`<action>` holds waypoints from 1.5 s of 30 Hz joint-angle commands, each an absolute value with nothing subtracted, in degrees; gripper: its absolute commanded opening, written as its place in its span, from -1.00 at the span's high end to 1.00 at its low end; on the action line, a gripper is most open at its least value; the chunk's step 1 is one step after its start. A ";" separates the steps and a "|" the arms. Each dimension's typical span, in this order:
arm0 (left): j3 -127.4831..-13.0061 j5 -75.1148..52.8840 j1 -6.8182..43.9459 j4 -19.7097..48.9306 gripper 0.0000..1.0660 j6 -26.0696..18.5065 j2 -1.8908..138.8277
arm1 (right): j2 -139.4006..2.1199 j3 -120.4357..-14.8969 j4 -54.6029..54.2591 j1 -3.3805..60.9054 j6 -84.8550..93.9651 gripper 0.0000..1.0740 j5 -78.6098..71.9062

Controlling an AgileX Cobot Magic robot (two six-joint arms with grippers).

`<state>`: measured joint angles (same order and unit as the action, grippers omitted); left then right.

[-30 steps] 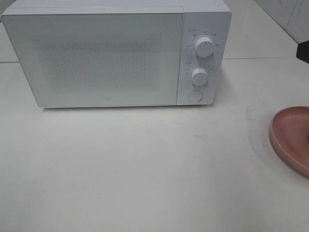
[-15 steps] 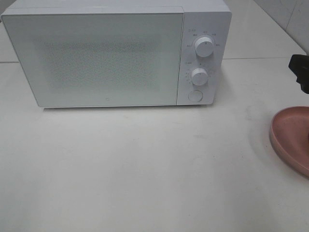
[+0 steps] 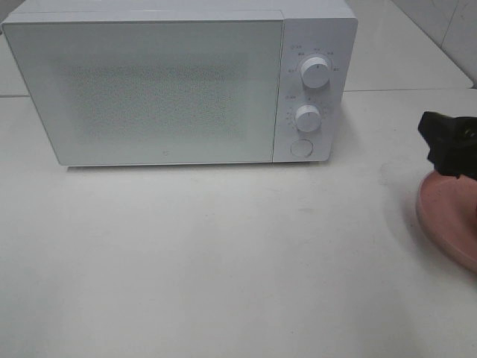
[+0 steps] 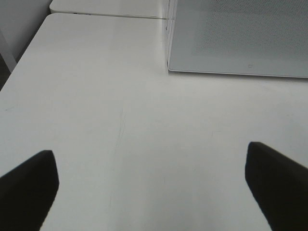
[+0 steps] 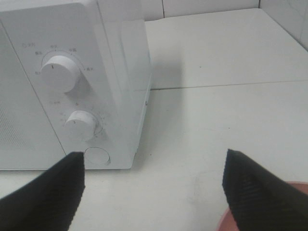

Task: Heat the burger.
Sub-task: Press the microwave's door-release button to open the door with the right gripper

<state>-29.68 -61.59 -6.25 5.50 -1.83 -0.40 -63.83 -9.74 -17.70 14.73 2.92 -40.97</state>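
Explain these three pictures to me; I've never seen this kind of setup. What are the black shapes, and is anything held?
It is a two-armed robot at a white table. One camera looks down from high: a closed microwave and, at the right edge, a pink plate. The other two cameras sit on the wrists; the black shapes there are gripper fingers. The left gripper and right gripper are both open and hold nothing. No burger shows in any picture.

a white tabletop (image 3: 223, 261) fills the scene under soft, even light. a thin seam (image 3: 402, 90) crosses its far part; pale wall tiles (image 3: 460, 26) show at far right.
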 commanded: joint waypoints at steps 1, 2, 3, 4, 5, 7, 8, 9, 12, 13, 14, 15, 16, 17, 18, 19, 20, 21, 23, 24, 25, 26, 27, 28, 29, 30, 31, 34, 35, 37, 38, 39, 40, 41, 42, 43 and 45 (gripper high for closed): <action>-29.68 -61.48 -6.30 5.84 -0.83 -1.95 -1.26 | -66.35 -9.45 -21.83 18.22 7.10 -0.40 -46.35; -29.68 -61.48 -6.30 5.84 -0.83 -1.95 -1.26 | -67.67 -9.45 -23.78 19.94 8.71 -0.40 -48.41; -29.68 -61.48 -6.30 5.84 -0.83 -1.95 -1.26 | -70.13 -9.45 -28.13 23.32 11.06 -0.40 -52.14; -29.68 -61.48 -6.30 5.84 -0.83 -1.95 -1.26 | -70.13 -9.45 -28.13 23.32 11.06 -0.40 -52.14; -29.68 -61.48 -6.30 5.84 -0.83 -1.95 -1.26 | -71.16 -9.45 -29.91 24.81 11.69 -0.40 -53.86; -29.68 -61.48 -6.30 5.84 -0.83 -1.95 -1.26 | -73.97 -9.45 -34.66 28.76 12.78 -0.40 -58.04; -29.68 -61.48 -6.30 5.84 -0.83 -1.95 -1.26 | -76.83 -9.45 -38.56 32.54 13.41 -0.40 -62.40; -29.68 -61.48 -6.30 5.84 -0.83 -1.95 -1.26 | -78.27 -9.45 -40.39 34.38 13.58 -0.40 -64.52; -29.68 -61.48 -6.30 5.84 -0.83 -1.95 -1.26 | -81.88 -10.26 -44.69 38.50 13.58 -0.40 -68.30; -29.68 -61.48 -6.30 5.84 -0.83 -1.95 -1.26 | -81.88 -10.26 -44.69 38.50 13.58 -0.40 -68.30; -29.68 -61.48 -6.30 5.84 -0.83 -1.95 -1.26 | -84.45 -11.34 -46.75 41.08 13.58 -0.40 -70.07; -29.68 -61.48 -6.30 5.84 -0.83 -1.95 -1.26 | -85.43 -11.80 -47.44 42.17 13.58 -0.40 -70.93; -29.68 -61.48 -6.30 5.84 -0.83 -1.95 -1.26 | -85.43 -11.80 -47.44 42.17 13.58 -0.40 -70.93; -29.68 -61.48 -6.30 5.84 -0.83 -1.95 -1.26 | -87.72 -13.01 -49.22 43.89 13.58 -0.40 -72.14; -29.68 -61.48 -6.30 5.84 -0.83 -1.95 -1.26 | -88.81 -13.69 -50.25 44.75 13.58 -0.40 -72.71; -29.68 -61.48 -6.30 5.84 -0.83 -1.95 -1.26 | -88.81 -13.69 -50.25 44.75 13.58 -0.40 -72.71; -29.68 -61.48 -6.30 5.84 -0.83 -1.95 -1.26 | -90.81 -15.01 -52.14 45.95 13.58 -0.40 -72.99; -29.68 -61.48 -6.30 5.84 -0.83 -1.95 -1.26 | -91.85 -15.64 -52.77 46.64 13.58 -0.40 -73.11; -29.68 -61.48 -6.30 5.84 -0.83 -1.95 -1.26 | -93.68 -16.73 -53.63 47.73 13.58 -0.40 -73.22; -29.68 -61.48 -6.30 5.84 -0.83 -1.95 -1.26 | -95.57 -17.76 -53.74 48.47 13.46 -0.40 -73.22; -29.68 -61.48 -6.30 5.84 -0.83 -1.95 -1.26 | -95.57 -17.76 -53.74 48.47 13.46 -0.40 -73.22; -29.68 -61.48 -6.30 5.84 -0.83 -1.95 -1.26 | -96.43 -18.22 -53.74 48.87 13.29 -0.40 -73.17; -29.68 -61.48 -6.30 5.84 -0.83 -1.95 -1.26 | -97.92 -19.02 -53.74 48.87 13.24 -0.40 -73.05; -29.68 -61.48 -6.30 5.84 -0.83 -1.95 -1.26 | -97.92 -19.02 -53.74 48.87 13.24 -0.40 -73.05; -29.68 -61.48 -6.30 5.84 -0.83 -1.95 -1.26 | -98.55 -19.37 -53.74 48.87 13.06 -0.40 -72.71; -29.68 -61.48 -6.30 5.84 -0.83 -1.95 -1.26 | -99.35 -19.94 -53.74 48.87 12.83 -0.40 -72.31; -29.68 -61.48 -6.30 5.84 -0.83 -1.95 -1.26 | -99.35 -19.94 -53.74 48.87 12.83 -0.40 -72.31; -29.68 -61.48 -6.30 5.84 -0.83 -1.95 -1.26 | -99.58 -19.94 -53.63 48.87 12.43 -0.40 -72.31; -29.68 -61.48 -6.30 5.84 -0.83 -1.95 -1.26 | -99.58 -19.94 -53.63 48.87 12.38 -0.40 -72.31; -29.68 -61.48 -6.30 5.84 -0.83 -1.95 -1.26 | -99.58 -19.94 -53.63 48.87 11.97 -0.40 -72.31; -29.68 -61.48 -6.30 5.84 -0.83 -1.95 -1.26 | -99.58 -19.94 -53.63 48.87 11.17 -0.40 -72.31; -29.68 -61.48 -6.30 5.84 -0.83 -1.95 -1.26 | -99.58 -19.94 -53.63 48.87 8.65 -0.40 -72.25; -29.68 -61.48 -6.30 5.84 -0.83 -1.95 -1.26 | -99.58 -19.94 -53.63 48.87 8.65 -0.40 -72.25; -29.68 -61.48 -6.30 5.84 -0.83 -1.95 -1.26 | -99.58 -19.94 -53.63 48.87 6.93 -0.40 -72.25; -29.68 -61.48 -6.30 5.84 -0.83 -1.95 -1.26 | -99.58 -19.94 -53.63 48.87 6.93 -0.40 -72.25; -29.68 -61.48 -6.30 5.84 -0.83 -1.95 -1.26 | -99.58 -19.94 -53.63 48.87 2.46 -0.40 -72.19; -29.68 -61.48 -6.30 5.84 -0.83 -1.95 -1.26 | -99.58 -19.94 -53.63 48.87 0.00 -0.40 -72.08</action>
<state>-29.68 -61.59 -6.25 5.50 -1.83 -0.40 -99.69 -19.42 -53.63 48.70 1.78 -69.27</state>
